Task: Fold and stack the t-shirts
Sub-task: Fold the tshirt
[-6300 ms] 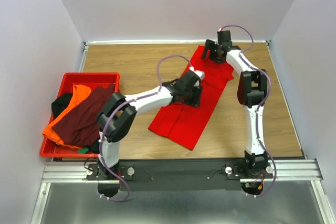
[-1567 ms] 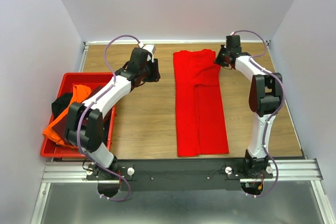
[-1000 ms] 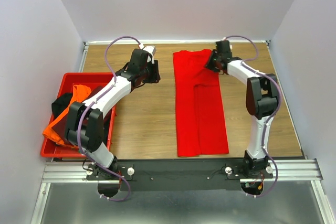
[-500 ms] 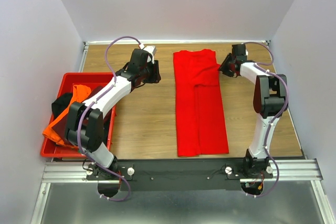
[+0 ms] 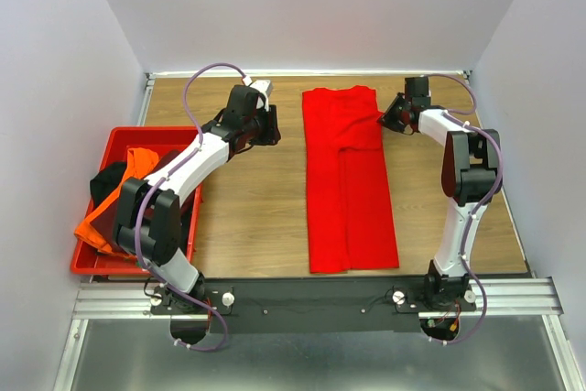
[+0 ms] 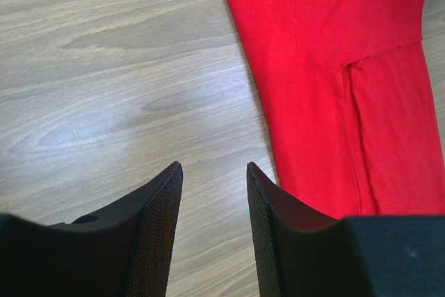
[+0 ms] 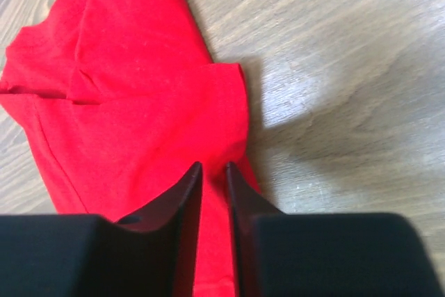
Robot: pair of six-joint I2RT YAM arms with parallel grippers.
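Observation:
The bright red t-shirt point(image 5: 348, 180) lies flat as a long narrow strip down the middle of the table, also seen in the left wrist view point(image 6: 348, 67) and the right wrist view point(image 7: 139, 102). My right gripper point(image 5: 389, 121) sits low at the shirt's far right edge. In its wrist view the right gripper point(image 7: 213, 166) has its jaws almost together, with red cloth showing in the thin slit; a pinch cannot be made out. My left gripper point(image 5: 270, 130) hovers over bare wood left of the shirt. It stands open and empty point(image 6: 213, 166).
A red plastic crate point(image 5: 160, 132) stands at the table's left edge. It holds the orange t-shirt point(image 5: 139, 160), the black t-shirt point(image 5: 105, 182) and the dark maroon t-shirt point(image 5: 108, 215), partly hidden by my left arm. Walls close in the table on three sides.
My right gripper has slid right, from over the shirt's upper part to its right edge, and its jaws have narrowed. The left arm and the shirt have also moved.

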